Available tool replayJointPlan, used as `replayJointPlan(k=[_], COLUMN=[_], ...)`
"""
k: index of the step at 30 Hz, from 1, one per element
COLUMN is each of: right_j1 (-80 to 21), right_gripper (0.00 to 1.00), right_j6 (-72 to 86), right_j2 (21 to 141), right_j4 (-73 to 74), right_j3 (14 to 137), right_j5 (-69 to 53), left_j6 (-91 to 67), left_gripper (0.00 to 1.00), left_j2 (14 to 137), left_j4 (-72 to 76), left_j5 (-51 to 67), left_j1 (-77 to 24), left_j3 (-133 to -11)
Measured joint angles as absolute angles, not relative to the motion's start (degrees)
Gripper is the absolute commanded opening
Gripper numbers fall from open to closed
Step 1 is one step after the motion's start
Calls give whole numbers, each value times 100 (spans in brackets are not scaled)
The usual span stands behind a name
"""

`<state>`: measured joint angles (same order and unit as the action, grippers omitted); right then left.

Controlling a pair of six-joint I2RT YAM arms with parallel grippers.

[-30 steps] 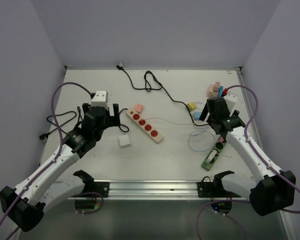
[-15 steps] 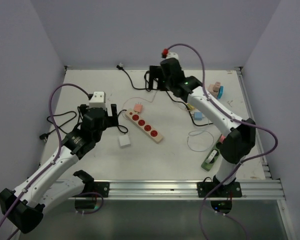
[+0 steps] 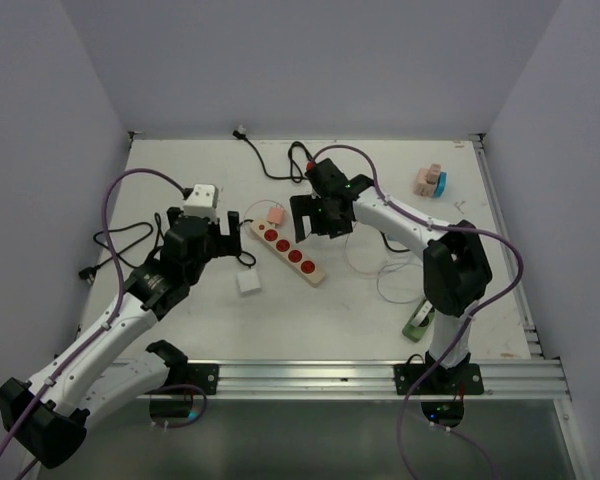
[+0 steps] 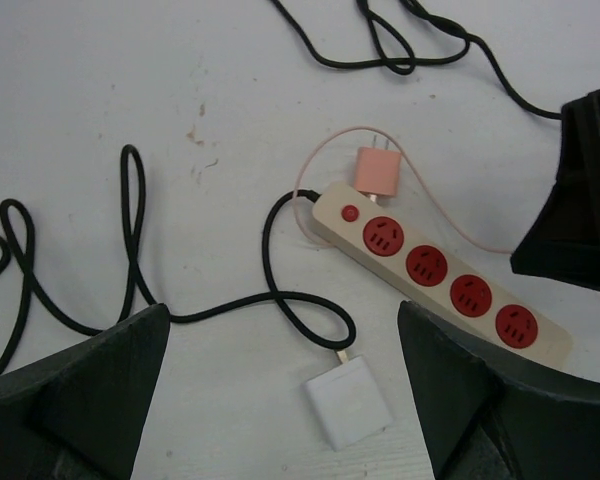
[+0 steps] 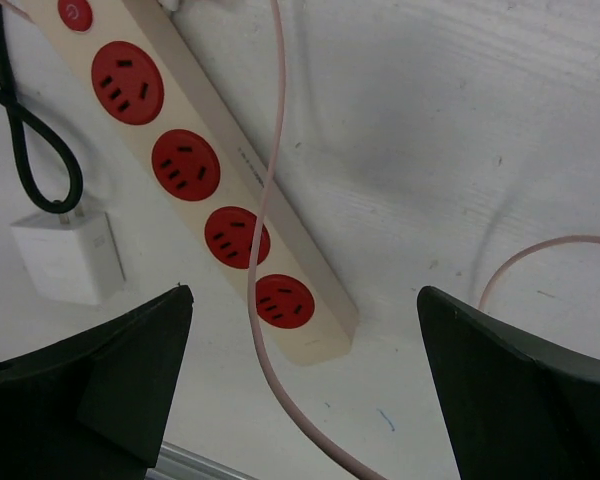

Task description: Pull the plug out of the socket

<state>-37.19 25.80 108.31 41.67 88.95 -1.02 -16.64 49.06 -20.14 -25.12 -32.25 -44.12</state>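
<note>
The cream power strip (image 3: 288,251) with red sockets lies slantwise mid-table; it also shows in the left wrist view (image 4: 435,272) and the right wrist view (image 5: 210,200). All its sockets are empty. The pink plug (image 3: 275,215) lies flat on the table by the strip's switch end, prongs pointing away from it (image 4: 381,172). Its pink cable (image 5: 265,200) runs over the strip. My left gripper (image 3: 235,230) is open, left of the strip (image 4: 290,400). My right gripper (image 3: 315,218) is open, above the strip's far side (image 5: 300,390).
A white adapter (image 3: 248,282) beside a black cable (image 4: 130,250) lies near the strip. More black cable (image 3: 300,165) loops at the back. A green power strip (image 3: 420,318) lies front right. Pink and blue blocks (image 3: 430,182) sit back right.
My right arm has swung from the right side of the table, past the back, to just above the power strip. The left arm has barely moved.
</note>
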Motion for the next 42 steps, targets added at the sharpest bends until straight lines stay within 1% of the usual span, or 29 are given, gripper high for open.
replayJointPlan(k=[7, 10, 16, 18, 21, 26, 31, 35, 42], right_j1=[-3804, -3802, -3802, -3802, -3802, -3793, -3780, -3780, -3780], right_gripper=[99, 99, 99, 98, 99, 99, 98, 98, 98], right_j6=[2624, 2679, 2598, 2539, 2464, 2436, 2528, 2683, 2816], right_j2=[10645, 10527, 9791, 9570, 9362, 9292, 9292, 9292, 9292], right_j4=[4145, 4066, 3734, 3605, 3494, 3422, 3422, 3415, 3363], right_j3=[8925, 8908, 8722, 8718, 8715, 8670, 8670, 8670, 8670], right_j5=[-327, -497, -969, -1179, -1476, -1758, -1804, -1918, -2110], left_j6=[-1463, -1485, -1911, -2115, -2403, -2626, -2620, -2578, -2268], left_gripper=[98, 98, 92, 90, 89, 91, 93, 95, 96], left_j2=[4895, 4908, 4875, 4827, 4810, 4814, 4906, 5288, 6058], left_j4=[-1422, -1297, -897, -659, -255, 709, 1970, 2877, 4268], left_j5=[-891, -436, -403, -473, -510, -67, 753, 1188, 1417], left_j1=[-3225, -3225, -3225, -3225, -3225, -3221, -3221, -3251, -3352], left_j3=[-4145, -4132, -4099, -3964, -3625, -2821, -2021, -1793, -1704])
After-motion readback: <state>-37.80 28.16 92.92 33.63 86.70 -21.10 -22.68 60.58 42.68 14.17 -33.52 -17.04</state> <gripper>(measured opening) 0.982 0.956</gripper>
